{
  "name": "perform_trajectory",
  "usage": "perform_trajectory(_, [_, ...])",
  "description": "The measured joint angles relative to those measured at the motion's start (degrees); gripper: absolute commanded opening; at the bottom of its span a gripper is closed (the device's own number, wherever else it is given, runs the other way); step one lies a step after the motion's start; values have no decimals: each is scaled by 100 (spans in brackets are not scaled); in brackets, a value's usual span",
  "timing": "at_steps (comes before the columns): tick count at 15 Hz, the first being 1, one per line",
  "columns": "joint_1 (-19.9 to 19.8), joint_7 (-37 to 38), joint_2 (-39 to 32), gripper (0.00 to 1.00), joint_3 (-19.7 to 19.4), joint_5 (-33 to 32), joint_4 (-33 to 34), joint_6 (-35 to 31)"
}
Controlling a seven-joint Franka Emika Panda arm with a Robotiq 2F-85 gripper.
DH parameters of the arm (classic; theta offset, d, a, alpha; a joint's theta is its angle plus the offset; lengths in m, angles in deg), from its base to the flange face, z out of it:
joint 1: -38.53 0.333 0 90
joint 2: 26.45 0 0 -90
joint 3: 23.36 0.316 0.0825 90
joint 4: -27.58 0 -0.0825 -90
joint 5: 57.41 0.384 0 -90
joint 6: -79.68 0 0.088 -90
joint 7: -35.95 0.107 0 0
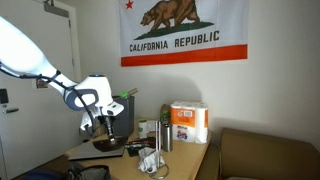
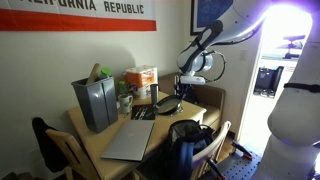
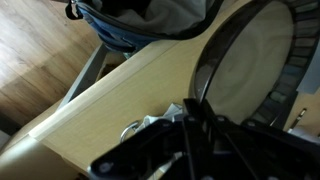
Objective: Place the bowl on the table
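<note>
Here, in an exterior view, the arm reached in from the left, its end effector (image 1: 97,122) pointing down over the near left corner of the tabletop (image 1: 180,158). The bowl (image 1: 105,145) hung just under it, well above that corner, clear of the wood. Further right stood a steel cup (image 1: 165,136), then a paper-towel pack (image 1: 188,122), and a couch (image 1: 270,155) sat beyond the tabletop's right end. A flag (image 1: 185,30) hung on the wall above.

From the opposite side, a grey bin (image 2: 95,102) stood at the left, a laptop (image 2: 130,140) lay near the middle, and the bowl (image 2: 166,105) hung in the air near the far right edge beneath the end effector (image 2: 183,92).

In the wrist view, wooden floor (image 3: 40,60) showed at the left, the tabletop (image 3: 120,100) ran across the middle, and the end effector (image 3: 195,125) was clenched on the dark rim of the bowl (image 3: 255,55), whose pale inside filled the right
</note>
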Motion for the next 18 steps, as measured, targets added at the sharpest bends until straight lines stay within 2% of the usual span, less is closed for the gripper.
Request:
perform_trajectory(5, [-167, 89, -1154, 6, -243, 30, -61, -1493])
perform_trajectory(9, [-180, 160, -1837, 6, -338, 149, 22, -2323])
perform_trajectory(12, [-148, 176, -2061, 6, -338, 271, 136, -2610])
perform_trajectory(18, [-76, 262, -2209, 5, -295, 361, 213, -2650])
